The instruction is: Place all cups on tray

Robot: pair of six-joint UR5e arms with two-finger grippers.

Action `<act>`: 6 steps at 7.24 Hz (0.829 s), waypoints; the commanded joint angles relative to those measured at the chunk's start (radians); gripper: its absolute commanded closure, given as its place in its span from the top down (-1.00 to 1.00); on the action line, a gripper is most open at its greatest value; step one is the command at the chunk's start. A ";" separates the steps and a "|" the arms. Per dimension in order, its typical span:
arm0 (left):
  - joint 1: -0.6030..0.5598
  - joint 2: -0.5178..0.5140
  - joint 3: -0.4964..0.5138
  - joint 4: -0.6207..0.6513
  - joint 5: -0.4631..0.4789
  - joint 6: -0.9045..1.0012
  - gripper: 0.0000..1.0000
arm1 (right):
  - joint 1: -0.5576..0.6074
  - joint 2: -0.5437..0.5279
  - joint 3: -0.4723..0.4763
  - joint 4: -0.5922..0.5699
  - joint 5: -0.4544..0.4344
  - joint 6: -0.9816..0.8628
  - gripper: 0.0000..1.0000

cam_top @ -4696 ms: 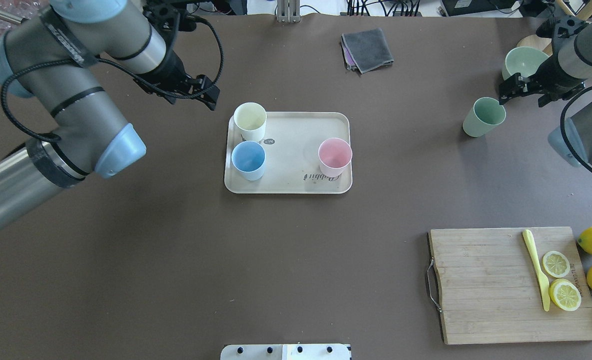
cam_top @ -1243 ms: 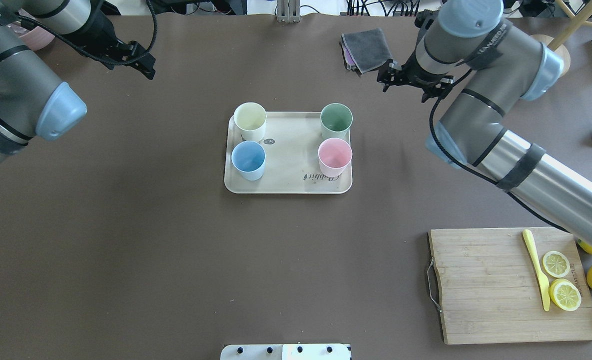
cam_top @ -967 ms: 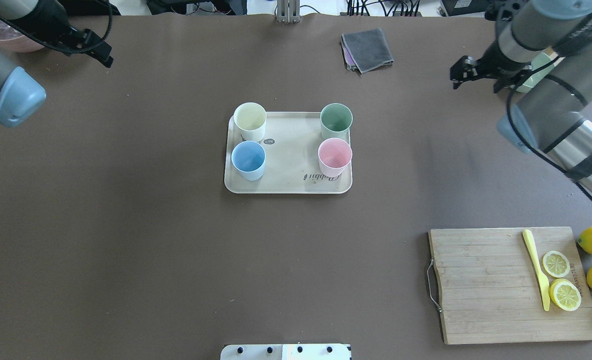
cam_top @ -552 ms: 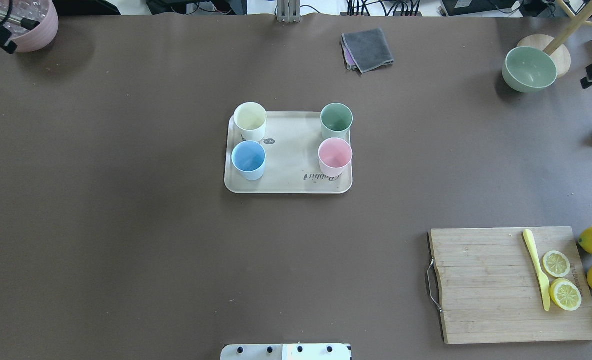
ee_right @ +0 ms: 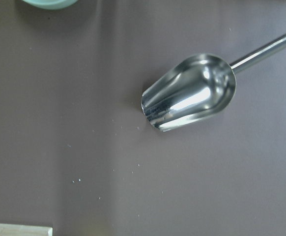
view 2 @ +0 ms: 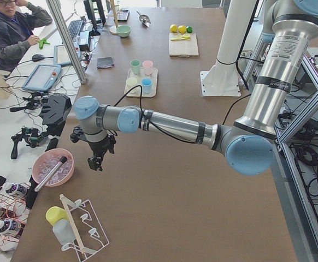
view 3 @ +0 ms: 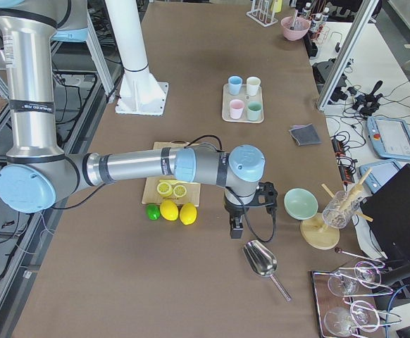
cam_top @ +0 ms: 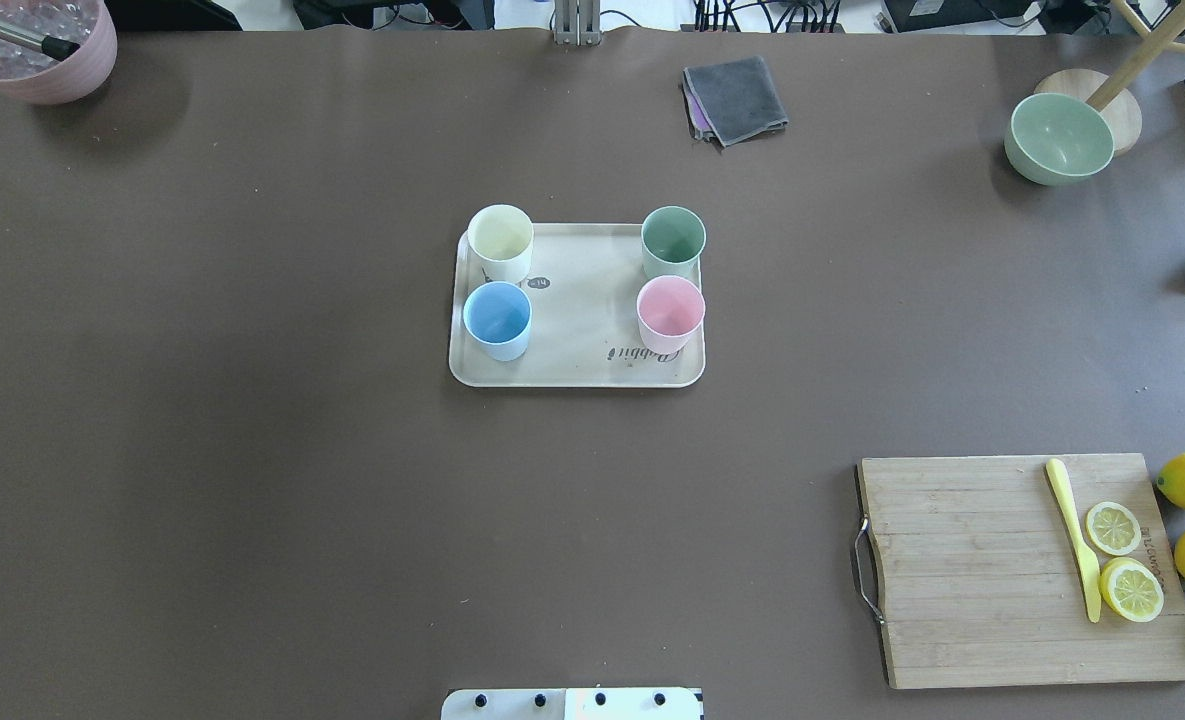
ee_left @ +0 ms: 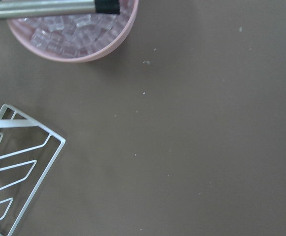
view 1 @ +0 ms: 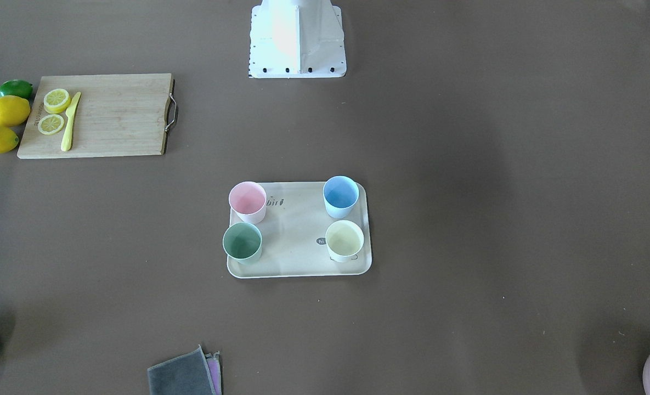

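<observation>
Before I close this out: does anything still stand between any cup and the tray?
Nothing visible does. The pink cup, green cup, blue cup and white cup all stand upright on the tray, so no path is left to block.

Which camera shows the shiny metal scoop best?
Right wrist-mounted: the shiny metal scoop lies large, bowl and handle visible. Side views show it small; overhead exterior catches a sliver at its edge; others miss it.

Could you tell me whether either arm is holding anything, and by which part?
Nothing is held: the left tool and the right tool both hang free of any object.
</observation>
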 commanded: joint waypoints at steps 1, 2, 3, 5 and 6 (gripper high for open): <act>-0.044 0.078 0.023 -0.005 -0.102 0.060 0.96 | 0.011 -0.069 0.034 -0.080 -0.004 0.002 1.00; -0.058 0.147 0.002 -0.056 -0.108 0.088 0.96 | 0.009 -0.080 0.025 -0.077 0.000 -0.001 1.00; -0.081 0.188 -0.003 -0.100 -0.111 0.089 0.96 | 0.001 -0.078 0.020 -0.066 -0.003 0.002 1.00; -0.089 0.259 -0.024 -0.183 -0.115 0.076 0.96 | -0.015 -0.077 -0.050 0.077 0.002 0.005 1.00; -0.089 0.261 -0.045 -0.159 -0.143 0.076 0.96 | -0.025 -0.077 -0.068 0.098 0.000 0.005 1.00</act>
